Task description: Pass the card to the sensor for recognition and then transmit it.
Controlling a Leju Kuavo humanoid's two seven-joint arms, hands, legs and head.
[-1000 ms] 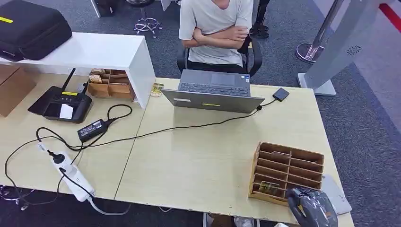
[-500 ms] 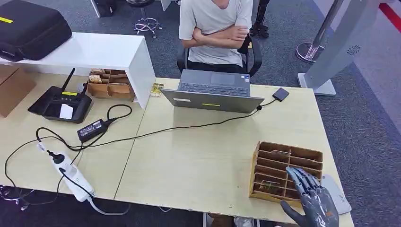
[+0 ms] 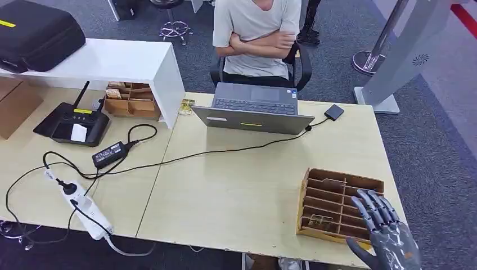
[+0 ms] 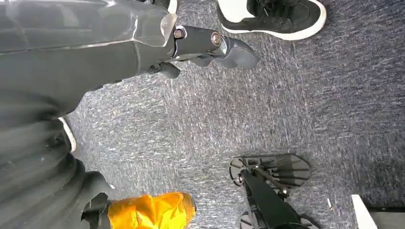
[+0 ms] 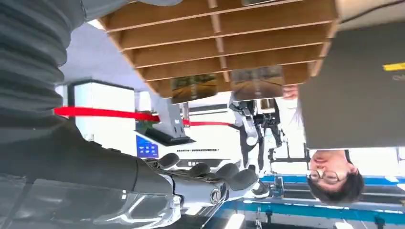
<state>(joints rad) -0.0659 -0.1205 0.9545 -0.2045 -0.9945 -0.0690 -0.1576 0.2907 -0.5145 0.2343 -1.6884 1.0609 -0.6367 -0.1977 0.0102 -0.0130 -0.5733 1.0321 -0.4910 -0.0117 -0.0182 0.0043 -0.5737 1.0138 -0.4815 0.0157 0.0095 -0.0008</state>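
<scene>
The robot's right hand (image 3: 387, 239) hovers, fingers spread and empty, over the brown wooden slotted box (image 3: 341, 203). The card (image 3: 318, 223) sits inside, near side. Nothing is done yet.

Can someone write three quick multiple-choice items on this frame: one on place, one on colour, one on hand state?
1. Where does the wooden card rack sit on the table?
A. near the robot's right front corner
B. under the white shelf
C. on the laptop keyboard

2. What colour is the power strip?
A. red
B. white
C. green

3. How is the right hand?
A. gripping a card
B. pressing on the laptop
C. fingers apart, holding nothing

Answers:
1. A, the head view puts the rack at the table's near right corner, next to the right hand.
2. B, it lies white on the near left of the table with dark cables plugged in.
3. C, the fingers spread over the rack's edge with nothing between them.
</scene>
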